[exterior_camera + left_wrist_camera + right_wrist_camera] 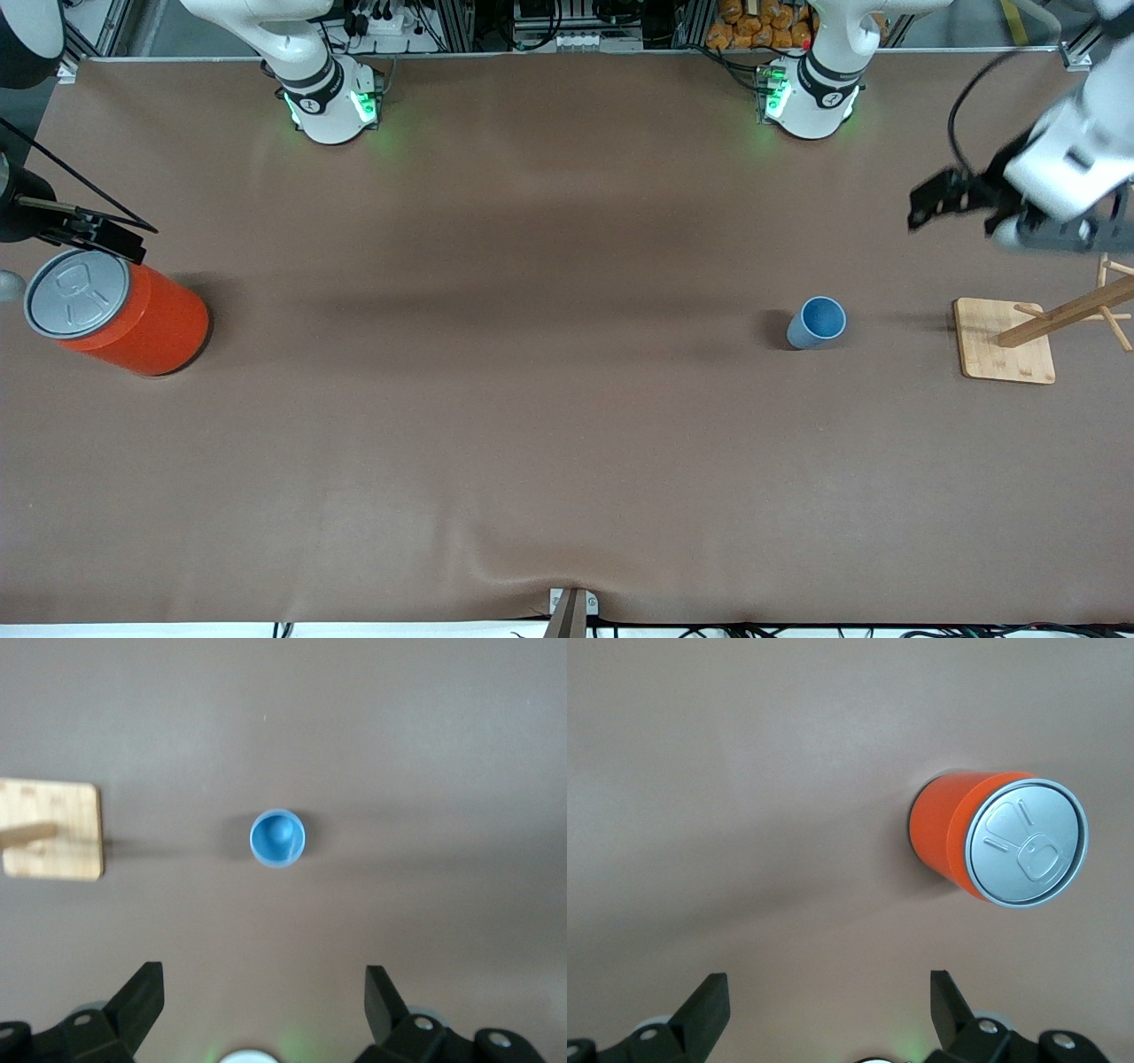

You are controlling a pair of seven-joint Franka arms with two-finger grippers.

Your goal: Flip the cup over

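Observation:
The small light blue cup (pixel 816 322) stands upright on the brown table, rim up, toward the left arm's end. In the left wrist view the cup (pixel 277 838) shows from above, with its inside visible. My left gripper (pixel 1050 235) (pixel 264 983) is open and empty, high in the air over the table near the wooden stand and apart from the cup. My right gripper (pixel 89 232) (pixel 830 988) is open and empty, up in the air over the orange can at the right arm's end.
A large orange-red can (pixel 124 312) (pixel 997 840) with a grey pull-tab lid stands at the right arm's end. A wooden peg stand (pixel 1005 341) (pixel 53 828) on a square base sits beside the cup at the left arm's end.

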